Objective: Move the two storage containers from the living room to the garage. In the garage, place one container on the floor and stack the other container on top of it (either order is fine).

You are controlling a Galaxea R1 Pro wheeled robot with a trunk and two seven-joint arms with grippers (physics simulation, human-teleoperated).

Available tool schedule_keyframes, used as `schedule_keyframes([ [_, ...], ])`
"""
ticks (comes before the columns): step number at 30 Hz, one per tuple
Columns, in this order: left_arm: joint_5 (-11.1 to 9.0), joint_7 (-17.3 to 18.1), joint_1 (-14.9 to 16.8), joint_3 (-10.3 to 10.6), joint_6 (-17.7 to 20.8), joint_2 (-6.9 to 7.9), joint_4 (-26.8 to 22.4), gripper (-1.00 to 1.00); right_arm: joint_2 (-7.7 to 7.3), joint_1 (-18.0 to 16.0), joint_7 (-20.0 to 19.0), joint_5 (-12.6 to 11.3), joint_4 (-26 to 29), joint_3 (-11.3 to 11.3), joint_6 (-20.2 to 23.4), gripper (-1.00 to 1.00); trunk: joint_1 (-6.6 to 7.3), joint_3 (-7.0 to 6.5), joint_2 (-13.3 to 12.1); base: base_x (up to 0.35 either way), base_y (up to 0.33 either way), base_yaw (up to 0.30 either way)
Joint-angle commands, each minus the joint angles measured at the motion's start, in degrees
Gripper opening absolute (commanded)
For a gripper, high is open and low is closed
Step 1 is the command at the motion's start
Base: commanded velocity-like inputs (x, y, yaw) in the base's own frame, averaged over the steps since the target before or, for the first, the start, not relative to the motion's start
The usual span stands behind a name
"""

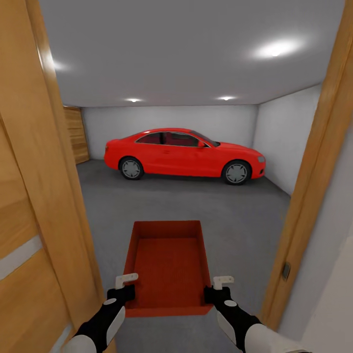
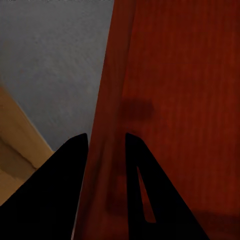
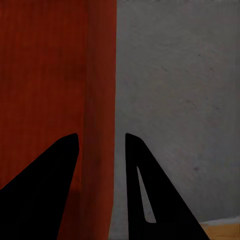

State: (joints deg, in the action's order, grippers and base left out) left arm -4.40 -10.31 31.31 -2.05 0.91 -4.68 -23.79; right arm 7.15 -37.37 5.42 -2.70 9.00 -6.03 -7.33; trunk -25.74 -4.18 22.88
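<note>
Storage container [image 1: 167,264], walls between both jaws

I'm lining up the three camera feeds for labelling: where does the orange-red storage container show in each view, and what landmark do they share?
Head view: storage container low at centre, held between the left gripper and right gripper.
Left wrist view: its side wall runs between the fingers, its inside beyond.
Right wrist view: its other side wall runs between the fingers.
Shared landmark: the dark grey floor.
</note>
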Motion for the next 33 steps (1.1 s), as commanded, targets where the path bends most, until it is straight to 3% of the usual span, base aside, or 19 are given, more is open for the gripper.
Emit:
schedule_keyframes([
  [1, 0.53, -0.35, 0.03, -0.94, -0.74, 0.81, -0.46, -1.00, -0.56, -0.02, 0.47, -0.55, -0.23, 0.49, -0.23, -1.00, -0.04, 0.02, 0.04, 0.220, 0.187, -0.006],
  [11, 0.53, -0.36, 0.05, -0.94, -0.74, 0.81, -0.47, -1.00, -0.56, -0.02, 0.47, -0.54, -0.21, 0.49, -0.23, -1.00, -0.04, 0.02, 0.04, 0.193, 0.161, -0.015],
  [33, 0.61, -0.41, 0.05, -0.94, -0.74, 0.81, -0.47, -1.00, -0.56, -0.01, 0.47, -0.55, -0.21, 0.49, -0.23, -1.00, -0.04, 0.02, 0.04, 0.007, 0.005, -0.221],
])
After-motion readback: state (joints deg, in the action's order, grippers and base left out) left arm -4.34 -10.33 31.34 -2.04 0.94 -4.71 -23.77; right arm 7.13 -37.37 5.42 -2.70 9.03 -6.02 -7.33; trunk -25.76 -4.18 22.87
